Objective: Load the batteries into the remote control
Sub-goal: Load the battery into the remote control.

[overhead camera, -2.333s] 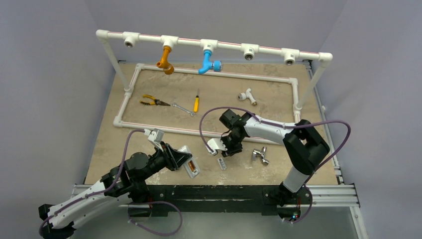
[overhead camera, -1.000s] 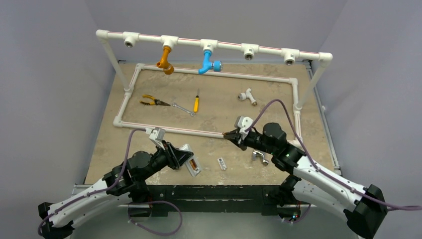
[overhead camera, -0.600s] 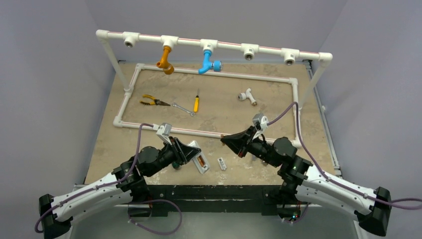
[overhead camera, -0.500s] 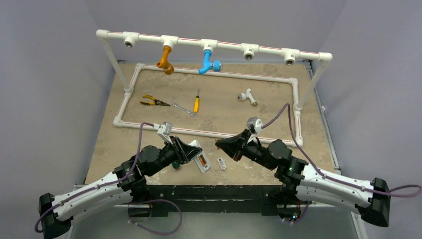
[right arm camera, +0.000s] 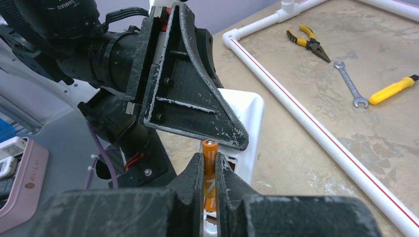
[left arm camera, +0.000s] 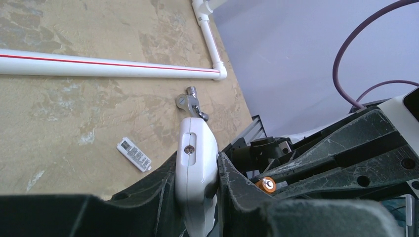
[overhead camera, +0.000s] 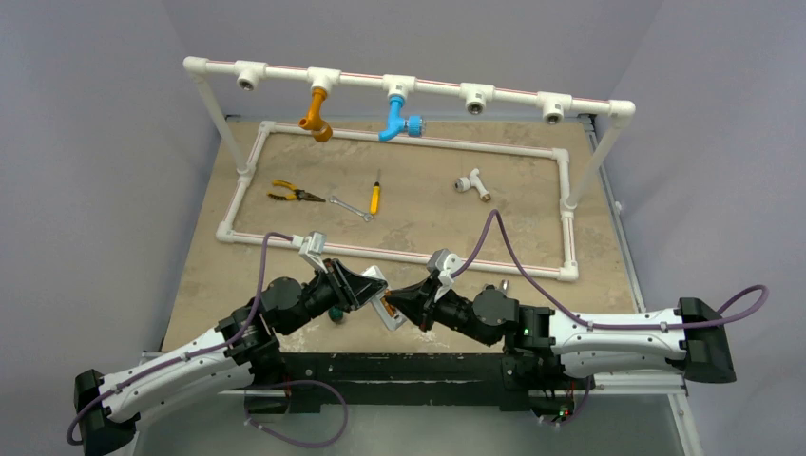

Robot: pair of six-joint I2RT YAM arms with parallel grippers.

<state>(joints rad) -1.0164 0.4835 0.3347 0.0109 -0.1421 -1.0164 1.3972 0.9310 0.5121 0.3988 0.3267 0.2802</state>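
My left gripper [overhead camera: 366, 285] is shut on the white remote control [overhead camera: 378, 296] and holds it tilted above the table's near edge. In the left wrist view the remote [left arm camera: 197, 148] sits edge-on between the fingers. My right gripper [overhead camera: 399, 300] is shut on an orange battery [right arm camera: 209, 148], which stands upright between the fingertips right at the remote's open back [right arm camera: 247, 128]. A second orange battery [right arm camera: 210, 204] shows just below, in the bay. The held battery's end also shows in the left wrist view [left arm camera: 266, 184].
The small white battery cover [left arm camera: 133, 154] lies on the table beside a metal fitting [left arm camera: 190, 102]. A white pipe frame [overhead camera: 399, 255] encloses pliers [overhead camera: 290, 194], a wrench [overhead camera: 352, 207], a yellow screwdriver [overhead camera: 374, 198] and a white pipe fitting [overhead camera: 470, 180]. Orange [overhead camera: 316, 116] and blue [overhead camera: 394, 119] taps hang behind.
My right arm has swung left and up, bringing the battery from the middle right of the table up against the remote. My left gripper has lifted the remote and moved it slightly right.
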